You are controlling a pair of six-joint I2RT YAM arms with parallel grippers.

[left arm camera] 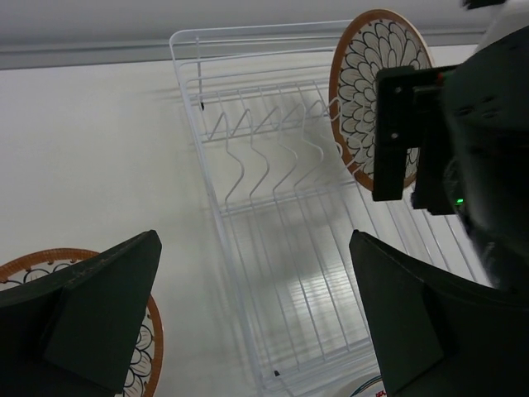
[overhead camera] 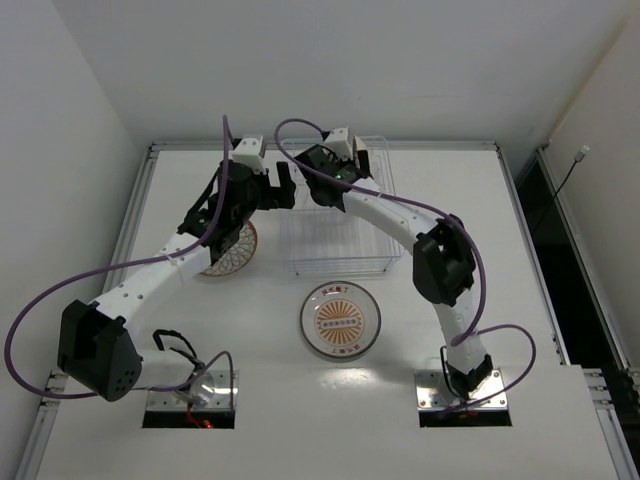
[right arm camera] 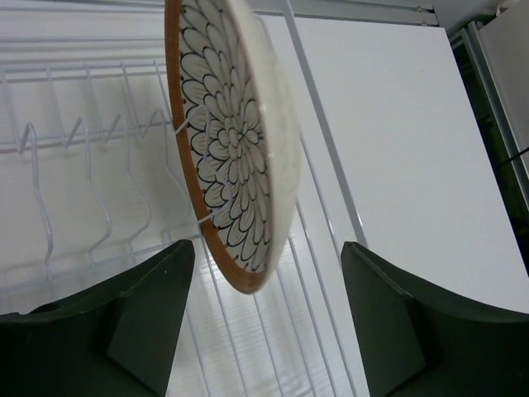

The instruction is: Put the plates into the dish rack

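- Right gripper (right arm camera: 266, 248): fingers apart, either side of petal plate (right arm camera: 235, 149) standing in dish rack (left arm camera: 273, 207).
- Left gripper (left arm camera: 254, 248): fingers apart, holding nothing.
- Sunburst plate (overhead camera: 340, 320): flat, near side of dish rack.

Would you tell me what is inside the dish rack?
One petal-patterned plate stands on edge in an end slot; the other visible slots hold nothing. Part of the rack is hidden behind the left tool.

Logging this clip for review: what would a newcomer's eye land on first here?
A petal-patterned plate stands on edge in the dish rack, between the wide-apart fingers of the right gripper, which do not touch it. A second petal plate lies flat just left of the rack, and a sunburst plate lies flat in front of it.
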